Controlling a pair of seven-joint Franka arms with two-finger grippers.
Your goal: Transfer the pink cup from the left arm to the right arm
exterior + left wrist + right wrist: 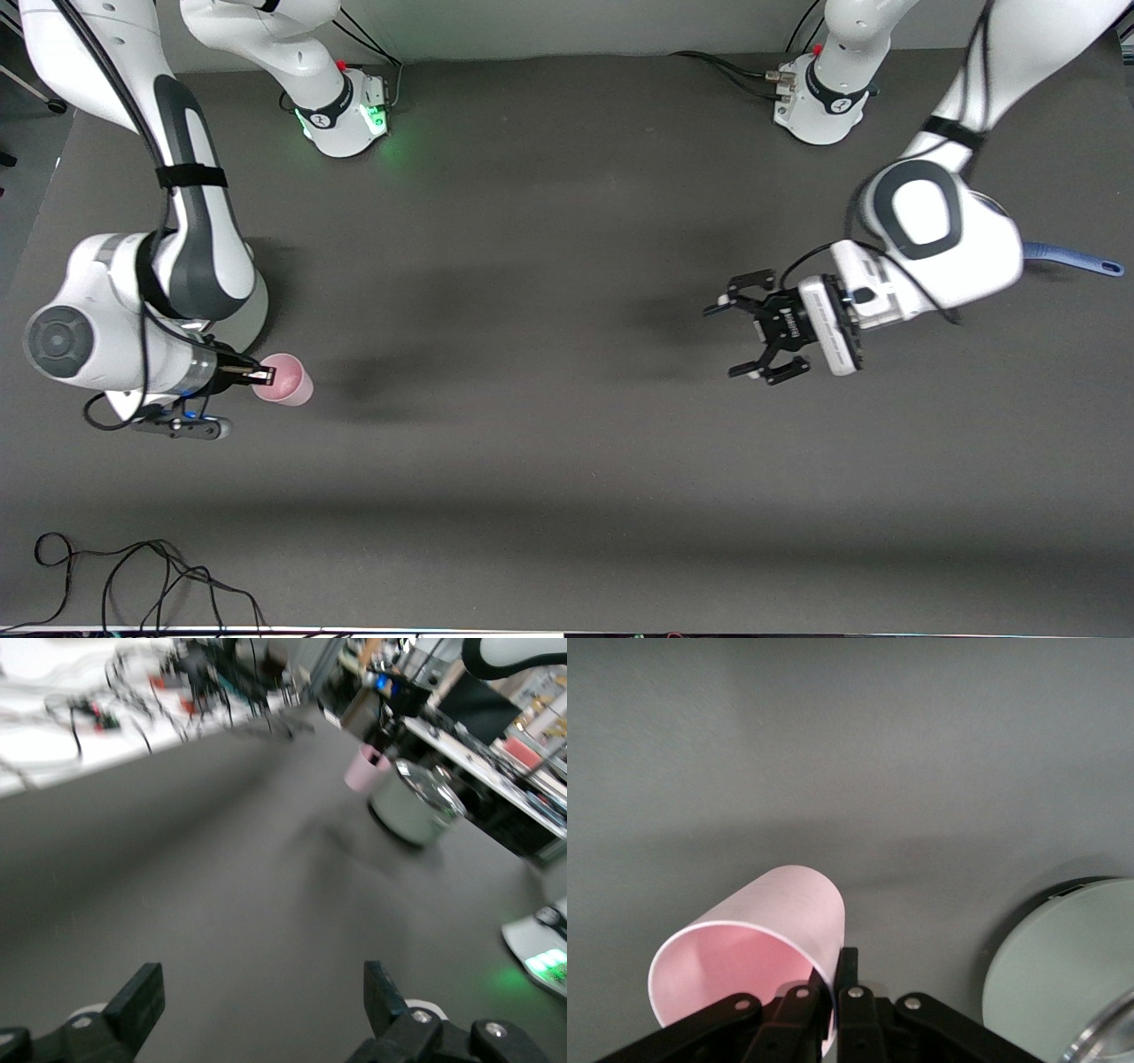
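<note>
Pink cup (288, 379) tilted, rim pinched by right gripper (260, 377) over table's (549, 461) right-arm end | left gripper (753, 338) spread, holding nothing, well apart over bare mid-table

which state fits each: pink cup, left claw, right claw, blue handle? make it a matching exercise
Things:
1. pink cup
2. left claw
3. right claw
4. blue handle

States:
A. open, holding nothing
B. sticks out from under the left arm
C. pinched by its rim wall
D. shut on a rim, at the right arm's end of the table

Pairs: 1-C, 2-A, 3-D, 4-B
</note>
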